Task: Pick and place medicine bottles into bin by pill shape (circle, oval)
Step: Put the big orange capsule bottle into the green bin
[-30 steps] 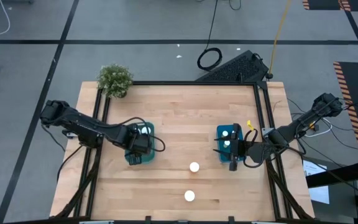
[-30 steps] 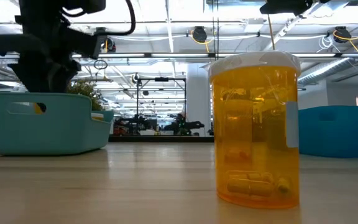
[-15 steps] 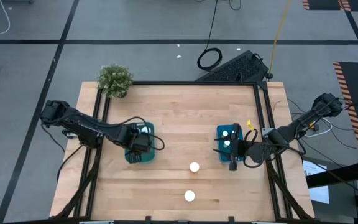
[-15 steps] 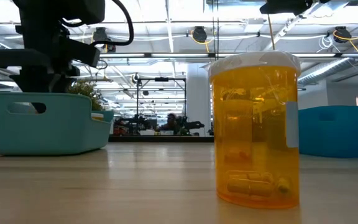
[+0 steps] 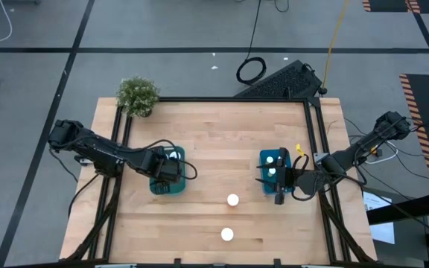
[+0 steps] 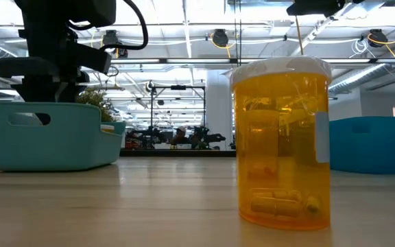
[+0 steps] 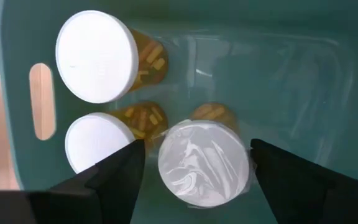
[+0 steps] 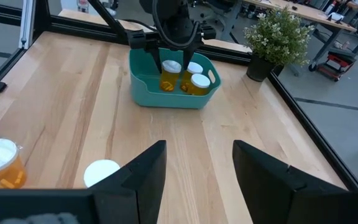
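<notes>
Left gripper [image 7: 194,171]: over the left bin, fingers spread wide, one on each side of a white-capped bottle; no contact with the cap is visible, so nothing is firmly held.
Bottle between fingers [image 7: 202,163]: upright in the left bin, amber body just showing past its cap.
Other bottles in left bin: a large cap [image 7: 96,56] and a smaller cap [image 7: 97,142], both amber with yellow pills visible, close beside the first.
Left bin [image 5: 167,173]: teal, slot handle in its wall, on the table's left half.
Right gripper [image 8: 194,177]: above the right bin, fingers well apart, empty, facing across the table toward the left bin.
Right bin [image 5: 273,170]: blue, on the table's right half, with two white caps showing inside.
Loose bottles: one [image 5: 233,199] near the table's middle, another [image 5: 227,234] nearer the front edge, well apart from both bins.
Front bottle, low view [image 6: 281,140]: amber, upright, oblong capsules at its base.
Plant [image 5: 137,94]: at the table's far left corner.
Table [image 5: 214,134]: pale wood.
</notes>
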Robot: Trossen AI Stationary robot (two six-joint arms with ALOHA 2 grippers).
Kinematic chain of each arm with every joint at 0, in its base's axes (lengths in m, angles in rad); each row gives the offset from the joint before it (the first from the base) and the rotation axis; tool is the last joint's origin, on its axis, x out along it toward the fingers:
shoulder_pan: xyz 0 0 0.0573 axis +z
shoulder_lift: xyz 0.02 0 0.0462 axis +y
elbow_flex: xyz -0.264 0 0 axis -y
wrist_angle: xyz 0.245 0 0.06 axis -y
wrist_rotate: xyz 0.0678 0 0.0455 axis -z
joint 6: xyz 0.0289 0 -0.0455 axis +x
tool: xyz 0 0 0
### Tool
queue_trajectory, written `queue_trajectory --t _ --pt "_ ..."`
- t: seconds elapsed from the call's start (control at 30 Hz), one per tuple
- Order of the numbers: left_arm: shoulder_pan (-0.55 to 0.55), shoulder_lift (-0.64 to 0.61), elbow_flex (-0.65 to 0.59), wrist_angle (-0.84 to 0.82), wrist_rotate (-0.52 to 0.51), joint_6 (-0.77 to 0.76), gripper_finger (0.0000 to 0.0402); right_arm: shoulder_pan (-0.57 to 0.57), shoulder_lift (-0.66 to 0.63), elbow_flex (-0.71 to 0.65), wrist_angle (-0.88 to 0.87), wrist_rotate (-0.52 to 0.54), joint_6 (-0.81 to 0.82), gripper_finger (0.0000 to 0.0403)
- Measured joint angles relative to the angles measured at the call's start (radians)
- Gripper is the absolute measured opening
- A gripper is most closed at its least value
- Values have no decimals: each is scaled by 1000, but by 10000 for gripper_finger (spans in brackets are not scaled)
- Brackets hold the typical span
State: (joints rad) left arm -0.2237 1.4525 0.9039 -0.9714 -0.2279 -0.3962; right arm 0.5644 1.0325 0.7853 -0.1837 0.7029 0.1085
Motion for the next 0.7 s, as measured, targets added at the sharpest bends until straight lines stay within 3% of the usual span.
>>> queue_trajectory --t 0.23,0.47,0.7 --pt "-1 0 14 -32 1 1 303 0 0 0 0 -6 20 180" --pt "-2 0 103 -63 -9 6 303 0 28 0 2 -111 99 180" --pt "-17 0 193 -68 -80 28 303 0 167 0 49 -235 189 180"
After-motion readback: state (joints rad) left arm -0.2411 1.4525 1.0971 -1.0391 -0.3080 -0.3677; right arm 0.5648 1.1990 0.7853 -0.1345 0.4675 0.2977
